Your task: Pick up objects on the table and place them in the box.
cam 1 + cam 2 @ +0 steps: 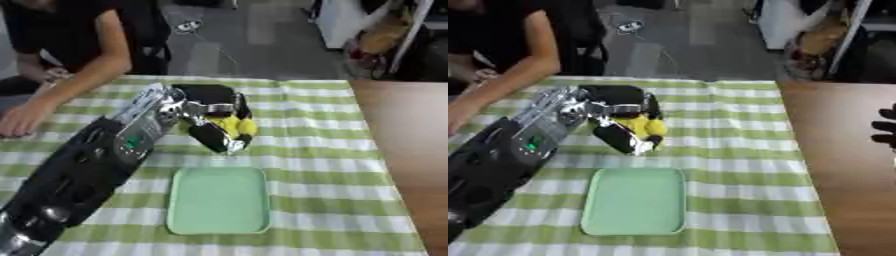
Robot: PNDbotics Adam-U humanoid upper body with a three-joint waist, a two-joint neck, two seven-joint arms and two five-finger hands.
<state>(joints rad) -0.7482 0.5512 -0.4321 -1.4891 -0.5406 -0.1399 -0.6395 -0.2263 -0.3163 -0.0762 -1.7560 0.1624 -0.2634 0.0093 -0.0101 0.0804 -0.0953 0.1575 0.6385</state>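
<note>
Green-checked cloth (332, 165) is covering the table, and a pale green tray (219, 200) is lying on it. At 12 o'clock from the tray, my left hand (206, 117) is curling its fingers around a yellow object (234, 126). My right hand (885, 127) is showing at 3 o'clock; I cannot tell its fingers.

Green tray (219, 200) — bare; cloth (324, 165) open

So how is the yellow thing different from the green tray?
The yellow thing is small and rounded; the green tray is big, flat and rectangular. The yellow thing is held in the curled fingers of the left hand, while the green tray lies untouched and empty, nearer the robot. Both are over the checked tablecloth.
</note>
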